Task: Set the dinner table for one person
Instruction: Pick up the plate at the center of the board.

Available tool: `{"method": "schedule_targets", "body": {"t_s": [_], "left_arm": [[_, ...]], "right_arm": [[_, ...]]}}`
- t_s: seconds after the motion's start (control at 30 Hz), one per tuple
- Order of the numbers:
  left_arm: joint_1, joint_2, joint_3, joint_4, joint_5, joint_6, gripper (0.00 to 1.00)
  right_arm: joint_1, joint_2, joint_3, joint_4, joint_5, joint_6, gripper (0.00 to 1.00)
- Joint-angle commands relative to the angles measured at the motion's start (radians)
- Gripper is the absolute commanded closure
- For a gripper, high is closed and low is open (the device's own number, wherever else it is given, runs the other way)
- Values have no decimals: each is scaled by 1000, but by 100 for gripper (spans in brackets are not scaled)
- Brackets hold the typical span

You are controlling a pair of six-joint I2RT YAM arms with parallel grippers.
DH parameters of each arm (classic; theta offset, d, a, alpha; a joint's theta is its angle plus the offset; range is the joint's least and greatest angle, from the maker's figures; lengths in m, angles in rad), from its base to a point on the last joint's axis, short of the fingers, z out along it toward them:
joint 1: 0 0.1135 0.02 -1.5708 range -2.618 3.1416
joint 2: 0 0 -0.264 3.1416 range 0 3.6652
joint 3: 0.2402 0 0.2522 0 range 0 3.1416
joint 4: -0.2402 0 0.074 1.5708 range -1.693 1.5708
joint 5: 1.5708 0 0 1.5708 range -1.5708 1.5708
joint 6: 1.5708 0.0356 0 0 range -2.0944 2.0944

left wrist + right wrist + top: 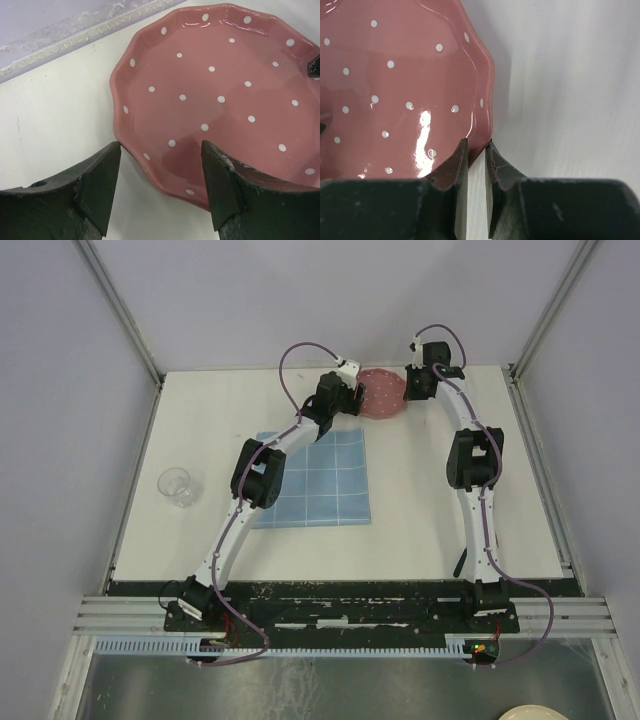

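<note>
Filling most of the top view: table [430, 530], white square, walled on three sides, arm bases along its near edge.

Plate [383, 392], pink with white dots and a wavy rim, sits flat on the table at the far edge, a bit right of centre. It is off the mat [320, 480], just past the mat's far right corner.

Right gripper [477, 144] is at the plate's right side, jaws nearly together, pinching the rim between the fingertips.

Left gripper [161, 145] is at the plate's left side, jaws wide. One finger is over bare table, the other over the plate's inside, with the rim running between them. No grip.

Mat is blue with a grid, mid-table. The left arm crosses above its left half. Glass [176, 486] is clear, upright, near the left edge, well apart from the mat.

Top view gives the layout, but both grippers are too small there to read the jaws. Only the wrist views show them. Left wrist also shows the back wall's seam just behind the plate. Right wrist shows only plate and bare table.
</note>
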Motion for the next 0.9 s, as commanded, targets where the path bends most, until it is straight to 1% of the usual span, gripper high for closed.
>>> {"method": "schedule_targets", "body": {"t_s": [0.0, 0.03, 0.07, 0.43, 0.6, 0.87], "left_arm": [[-8, -30, 37, 45, -13, -15, 28], [-8, -32, 37, 45, -14, -15, 28], [-8, -33, 37, 46, -17, -15, 28], [-9, -59, 36, 56, -13, 0, 29], [-8, -68, 35, 62, -20, 27, 29], [-7, -76, 24, 56, -26, 27, 28]], "right_arm": [[21, 14, 32, -41, -88, -35, 91], [22, 13, 31, -46, -84, -37, 97], [22, 13, 29, -53, -81, -41, 98], [22, -50, -33, -136, -91, -98, 98], [22, -87, -80, -117, -71, -100, 99], [20, -99, -96, -120, -44, -103, 99]]}}
